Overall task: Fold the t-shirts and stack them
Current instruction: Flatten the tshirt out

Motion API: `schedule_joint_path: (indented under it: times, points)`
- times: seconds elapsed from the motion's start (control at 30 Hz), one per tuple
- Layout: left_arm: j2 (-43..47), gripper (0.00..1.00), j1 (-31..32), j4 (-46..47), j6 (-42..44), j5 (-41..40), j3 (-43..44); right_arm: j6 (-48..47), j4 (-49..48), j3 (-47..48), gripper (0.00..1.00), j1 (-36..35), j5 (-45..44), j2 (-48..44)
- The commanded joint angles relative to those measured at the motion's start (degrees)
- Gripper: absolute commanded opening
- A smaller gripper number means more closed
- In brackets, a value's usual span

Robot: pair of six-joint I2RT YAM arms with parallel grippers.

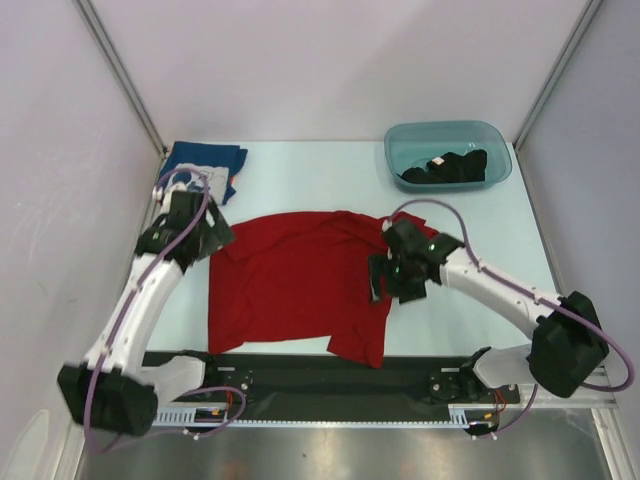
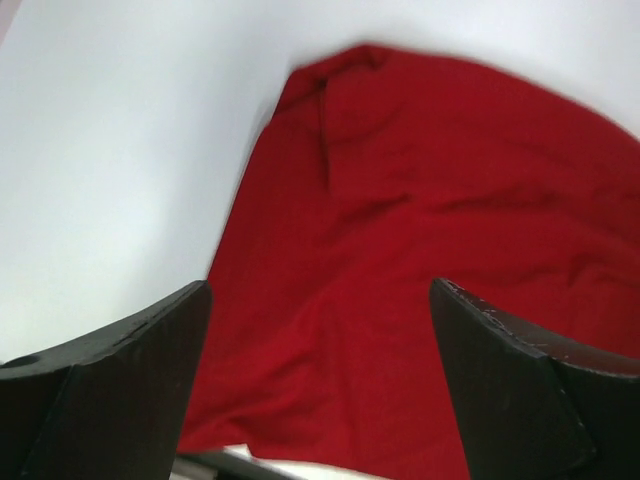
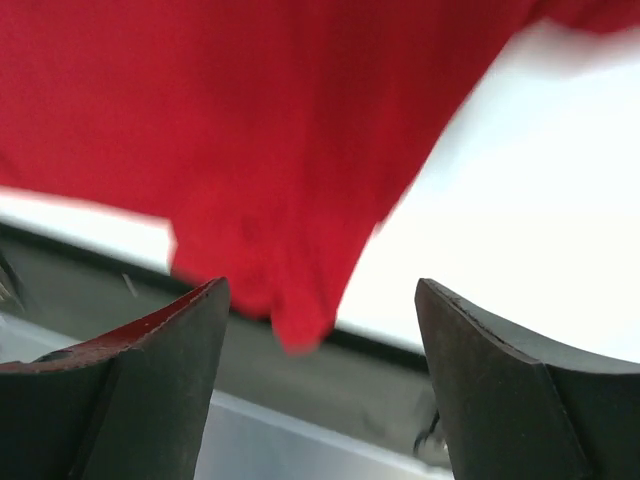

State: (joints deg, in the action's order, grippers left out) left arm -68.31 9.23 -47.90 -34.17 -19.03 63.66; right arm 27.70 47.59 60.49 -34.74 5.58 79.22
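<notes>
While both arms hang over the table (image 1: 480, 230), the red t-shirt (image 1: 285, 285) lies spread out in the middle, toward the near edge. It is wrinkled, not folded, and its near right corner reaches onto the black strip (image 1: 300, 368) along the table front.

The left gripper (image 2: 320, 285) sits at the shirt's far left corner. Its fingers are spread wide with nothing pinched, and red cloth shows below the gap in the left wrist view. I cannot tell whether the fingers touch the fabric.

The right gripper (image 3: 321, 283) is at the shirt's right edge, by the near right corner. Its jaws are also wide apart and hold nothing. The right wrist view is blurred, showing red cloth ahead and one flap hanging toward the dark strip.

The blue t-shirt (image 1: 205, 160) lies in a compact pile at the far left corner of the table, just behind the left gripper, with a bit of white print showing. The black t-shirt (image 1: 445, 168) is bunched inside the teal tub (image 1: 400, 150) at the far right, well apart from the red one.
</notes>
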Motion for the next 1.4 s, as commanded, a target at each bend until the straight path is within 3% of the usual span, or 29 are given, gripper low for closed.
schedule_joint_path:
  times: [0.0, 0.13, 0.33, 0.43, 0.47, 0.53, 0.57, 0.6, 0.67, 0.73, 0.83, 0.87, 0.93, 0.97, 1.03, 1.07, 1.1, 1.17, 1.37]
  points:
    - [10.20, 0.94, 0.78, -4.20, -2.91, 4.08, -7.20, 9.02, -4.78, -8.35, 0.80, -5.32, -0.31, -3.98]
    - [17.94, 0.91, 2.98, -6.50, -7.47, 6.72, -13.55, 15.08, -8.82, -14.77, 0.80, -11.47, -0.58, -3.55]
    - [21.64, 0.88, 6.67, -8.35, -10.03, 8.92, -15.32, 16.24, -16.12, -17.42, 0.78, -11.66, -0.93, 2.51]
    - [21.99, 0.88, 8.43, -9.40, -10.82, 8.39, -14.70, 15.89, -18.93, -16.37, 0.65, -11.58, -0.66, 5.94]
    - [22.26, 0.88, 8.61, -9.58, -11.00, 8.39, -14.62, 15.98, -19.29, -16.02, 0.51, -11.40, -0.75, 6.73]
    - [22.52, 0.87, 8.87, -10.02, -11.00, 7.95, -14.44, 15.54, -18.42, -15.14, 0.33, -10.09, -1.01, 7.88]
    - [22.70, 0.87, 8.87, -10.28, -10.92, 7.69, -14.27, 15.54, -17.20, -14.88, 0.13, -9.30, -2.67, 7.36]
    - [22.70, 0.86, 8.96, -10.89, -10.74, 7.08, -13.83, 14.67, -14.14, -14.44, 0.07, -7.03, -3.90, 6.57]
    - [22.70, 0.85, 8.96, -10.99, -10.13, 6.55, -13.65, 13.35, -8.08, -14.08, 0.00, -3.33, -9.59, 2.01]
    - [22.35, 0.84, 8.96, -10.37, -9.95, 7.16, -14.26, 8.70, -5.14, -13.65, 0.00, 5.35, -11.21, -3.36]
    - [20.60, 0.81, 9.13, -7.30, -9.77, 9.17, -16.28, 1.33, -1.98, -10.59, 0.00, 17.55, -8.94, -7.05]
    - [19.63, 0.80, 9.31, -5.73, -9.77, 10.40, -16.72, -0.79, -2.07, -9.78, 0.00, 20.13, -3.27, -8.11]
    - [15.33, 0.83, 11.32, -4.84, -10.03, 11.03, -17.34, -3.26, -1.54, -7.50, 0.10, 21.20, 1.42, -7.86]
    - [13.84, 0.87, 12.46, -4.31, -10.30, 10.77, -17.25, -3.53, 0.03, -5.23, 0.27, 20.25, 2.14, -6.29]
    - [8.56, 0.89, 16.85, -3.43, -11.79, 10.76, -16.55, -3.88, 1.71, -3.28, 0.48, 19.10, 2.33, -4.78]
    - [6.81, 0.90, 18.35, -2.21, -12.58, 11.37, -16.29, -3.36, 2.15, -3.01, 0.63, 18.66, 2.15, -4.78]
    - [5.66, 0.90, 21.06, -1.42, -14.41, 11.73, -16.37, -2.75, 2.15, -3.18, 0.69, 18.74, 1.98, -5.13]
    - [3.11, 0.88, 23.97, 1.30, -16.18, 12.17, -16.72, -1.26, 1.63, -4.32, 0.79, 19.53, 2.24, -5.92]
    - [-5.67, 0.84, 38.21, 2.38, -18.38, 11.39, -14.44, 1.91, 2.24, -7.92, 0.82, 22.08, 2.15, -5.74]
